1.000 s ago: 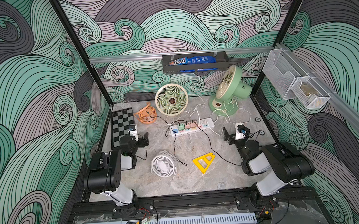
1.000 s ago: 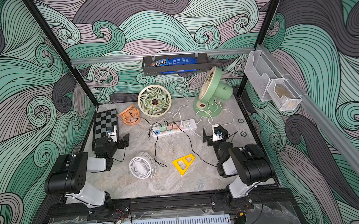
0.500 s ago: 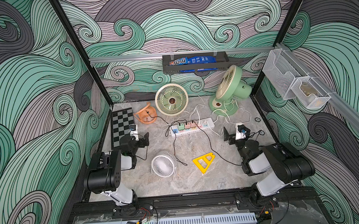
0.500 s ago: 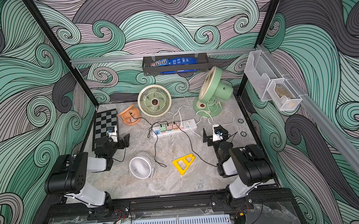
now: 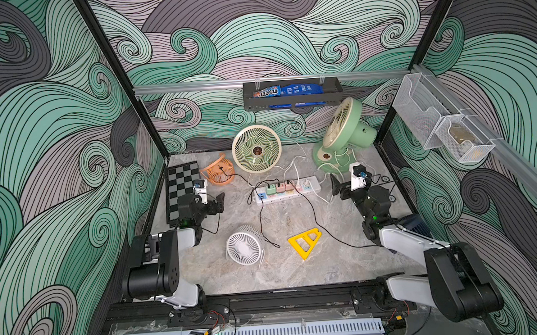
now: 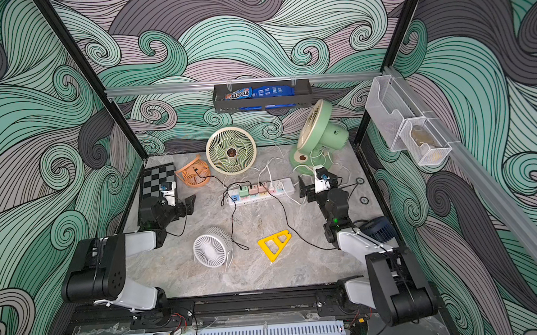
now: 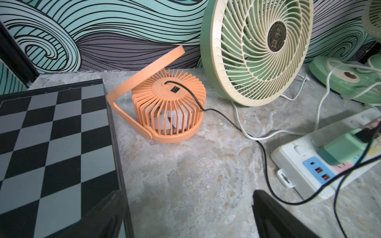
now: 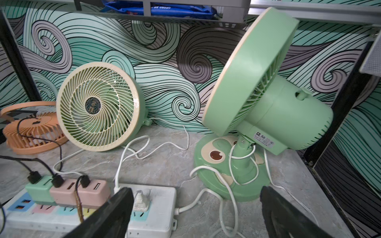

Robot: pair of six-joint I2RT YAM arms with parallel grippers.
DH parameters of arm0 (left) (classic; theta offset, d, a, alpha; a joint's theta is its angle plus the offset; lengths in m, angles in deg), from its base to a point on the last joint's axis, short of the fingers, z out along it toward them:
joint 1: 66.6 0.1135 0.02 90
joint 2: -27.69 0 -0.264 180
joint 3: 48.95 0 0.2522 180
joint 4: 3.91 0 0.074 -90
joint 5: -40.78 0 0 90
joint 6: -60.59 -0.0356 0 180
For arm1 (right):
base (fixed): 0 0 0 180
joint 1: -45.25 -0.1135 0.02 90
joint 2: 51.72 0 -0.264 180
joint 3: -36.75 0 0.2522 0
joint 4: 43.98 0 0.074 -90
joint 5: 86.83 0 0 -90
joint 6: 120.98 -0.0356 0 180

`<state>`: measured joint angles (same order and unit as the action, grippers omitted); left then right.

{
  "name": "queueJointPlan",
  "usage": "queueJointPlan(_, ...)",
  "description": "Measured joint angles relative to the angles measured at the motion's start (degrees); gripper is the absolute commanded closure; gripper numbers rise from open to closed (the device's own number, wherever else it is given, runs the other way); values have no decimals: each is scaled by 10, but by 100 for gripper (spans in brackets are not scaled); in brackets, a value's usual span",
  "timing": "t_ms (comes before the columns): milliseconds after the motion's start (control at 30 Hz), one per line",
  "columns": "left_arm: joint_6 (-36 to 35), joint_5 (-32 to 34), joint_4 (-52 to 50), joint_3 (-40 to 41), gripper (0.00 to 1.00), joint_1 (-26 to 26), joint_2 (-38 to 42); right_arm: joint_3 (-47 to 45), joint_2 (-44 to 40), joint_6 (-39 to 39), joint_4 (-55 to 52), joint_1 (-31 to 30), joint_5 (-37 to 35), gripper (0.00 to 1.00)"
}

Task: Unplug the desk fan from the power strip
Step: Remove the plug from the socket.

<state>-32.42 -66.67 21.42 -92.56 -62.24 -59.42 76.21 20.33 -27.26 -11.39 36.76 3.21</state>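
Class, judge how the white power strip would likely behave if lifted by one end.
The power strip is probably stiff: a long rigid-looking bar. Seemingly loose on the table, it would likely lift easily. Its corded adapters may tug back and tilt it.

Walls [image 5: 251, 30]: swirling waves in teal, mauve-grey and charcoal wrap three sides, every curl outlined in black.
Floor [image 5: 284, 270]: a grey marbled slab, matte.
Frame posts [image 5: 118, 75]: black, rising at the back corners.
Rail [image 5: 190, 87]: silver, running across the back wall.
Wall basket [image 5: 291, 101]: dark metal, hanging from that rail.
Clear bins [image 5: 418, 112]: two, hung along the right-side wall.
Light: soft and even across the slab.
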Motion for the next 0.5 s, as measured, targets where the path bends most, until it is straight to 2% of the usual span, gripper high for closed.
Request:
queueJointPlan(233, -29, -73, -195, -144, 1, 5, 0, 109, -6, -36, -175, -17, 81, 1)
queueJointPlan(500, -125, -187, -460, -323, 1, 5, -11, 161, 2, -148, -272, -48, 172, 1)
